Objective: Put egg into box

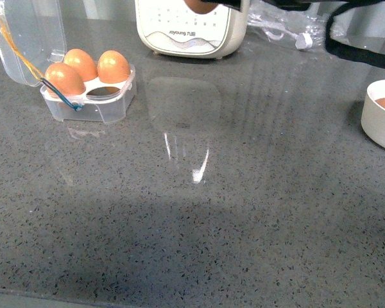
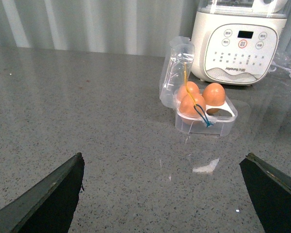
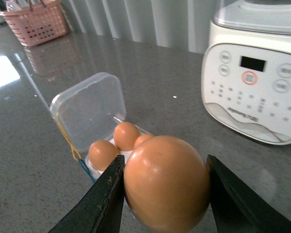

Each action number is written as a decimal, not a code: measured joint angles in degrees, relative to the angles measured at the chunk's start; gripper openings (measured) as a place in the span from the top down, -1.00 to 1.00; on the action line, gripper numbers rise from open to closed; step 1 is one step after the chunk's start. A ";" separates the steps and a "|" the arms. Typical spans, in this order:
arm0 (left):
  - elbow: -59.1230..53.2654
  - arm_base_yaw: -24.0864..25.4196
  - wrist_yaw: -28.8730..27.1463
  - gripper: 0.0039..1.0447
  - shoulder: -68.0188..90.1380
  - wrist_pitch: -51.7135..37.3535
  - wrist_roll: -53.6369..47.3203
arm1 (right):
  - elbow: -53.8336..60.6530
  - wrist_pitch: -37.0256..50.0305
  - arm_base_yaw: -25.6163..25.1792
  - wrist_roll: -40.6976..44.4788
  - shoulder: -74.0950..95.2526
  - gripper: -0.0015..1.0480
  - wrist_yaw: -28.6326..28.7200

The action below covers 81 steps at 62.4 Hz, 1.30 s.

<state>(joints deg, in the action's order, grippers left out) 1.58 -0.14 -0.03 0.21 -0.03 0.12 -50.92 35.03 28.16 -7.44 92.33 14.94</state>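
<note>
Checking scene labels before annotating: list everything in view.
Smooth orange-brown egg: one, gripped, off the surface.
Clear plastic four-cell egg box: one, lid open, far left.
Brown eggs in the box: three; one cell empty.
White round bowl: one, right edge, something orange inside.
Cream-white appliance: one, at the back.
Pink basket: one, far off.
Grey speckled counter: one.
Left tool: open, empty.
Right tool: shut on the egg.

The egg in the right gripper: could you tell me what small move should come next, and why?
Probably carry it toward the box and centre it above the one empty cell. The right gripper is shut on the egg, the lid stands open, and three cells already hold eggs.
</note>
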 joint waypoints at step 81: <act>0.00 0.00 0.00 -0.87 0.00 0.00 0.00 | -25.05 -15.50 8.87 1.99 23.47 0.11 -3.04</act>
<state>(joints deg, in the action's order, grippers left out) 1.58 -0.14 -0.03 0.21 -0.03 0.12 -75.96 19.53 37.04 -5.45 115.81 11.90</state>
